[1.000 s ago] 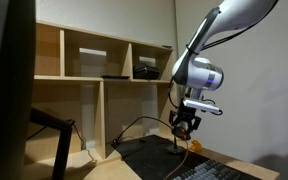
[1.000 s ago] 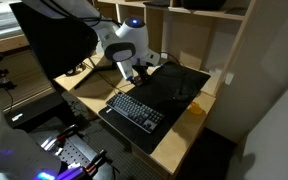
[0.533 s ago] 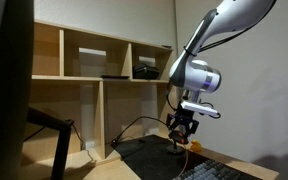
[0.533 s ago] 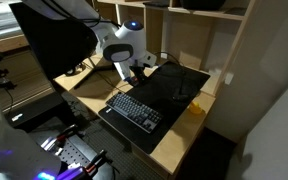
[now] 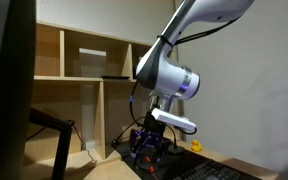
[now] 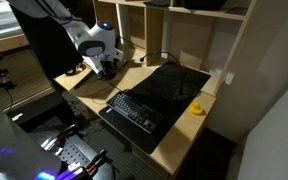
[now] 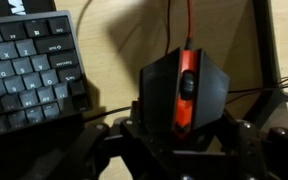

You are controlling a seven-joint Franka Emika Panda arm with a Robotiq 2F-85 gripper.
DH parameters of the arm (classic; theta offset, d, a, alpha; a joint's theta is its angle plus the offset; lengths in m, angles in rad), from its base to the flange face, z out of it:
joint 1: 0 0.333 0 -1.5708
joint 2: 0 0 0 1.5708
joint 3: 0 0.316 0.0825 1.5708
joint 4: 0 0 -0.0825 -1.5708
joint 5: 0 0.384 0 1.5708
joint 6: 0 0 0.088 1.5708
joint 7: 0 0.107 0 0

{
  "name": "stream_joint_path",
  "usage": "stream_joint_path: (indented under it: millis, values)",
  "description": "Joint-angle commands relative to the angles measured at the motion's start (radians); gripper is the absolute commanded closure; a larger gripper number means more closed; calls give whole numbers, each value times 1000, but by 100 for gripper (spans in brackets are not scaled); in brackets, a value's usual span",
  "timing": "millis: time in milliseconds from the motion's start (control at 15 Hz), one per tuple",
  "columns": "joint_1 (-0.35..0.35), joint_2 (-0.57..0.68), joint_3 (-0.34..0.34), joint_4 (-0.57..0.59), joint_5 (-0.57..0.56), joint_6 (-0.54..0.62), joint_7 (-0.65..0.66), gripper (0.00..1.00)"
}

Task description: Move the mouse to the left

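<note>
The mouse [image 7: 184,88] is dark and dome-shaped with an orange-red stripe and wheel, and its red cable runs off the top of the wrist view. My gripper [image 7: 184,128] is shut on its sides, over the bare wooden desk, right of the black keyboard [image 7: 29,65]. In both exterior views the gripper [image 5: 149,148] [image 6: 106,68] is low over the desk and in the second it hides the mouse. In an exterior view it is beside the black desk mat [image 6: 179,85], off its edge.
The keyboard [image 6: 136,112] lies on the mat. A yellow rubber duck [image 6: 196,108] [image 5: 195,146] sits at the mat's far side. Wooden shelves [image 5: 94,65] stand behind the desk. A dark monitor [image 5: 4,90] fills one side. Cables lie on the desk.
The arm has swung sideways with the mouse, from above the black mat by the keyboard to low over the bare wood beyond the keyboard, and has come down lower.
</note>
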Motion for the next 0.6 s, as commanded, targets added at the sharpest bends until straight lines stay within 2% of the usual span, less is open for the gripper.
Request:
stream_joint_path:
  millis: [0,67,133,400,533]
  values:
    - [7,-1,-13,2,-1,-3,1,30]
    - [3,-1,-20,3,-1,-3,0,30]
    - [6,13,-28,-12,-35,-8,15,55]
    - [42,-23,6,-133,-115,-80,-10,55]
    - [62,-20,24,-167,-120,-62,-23,55]
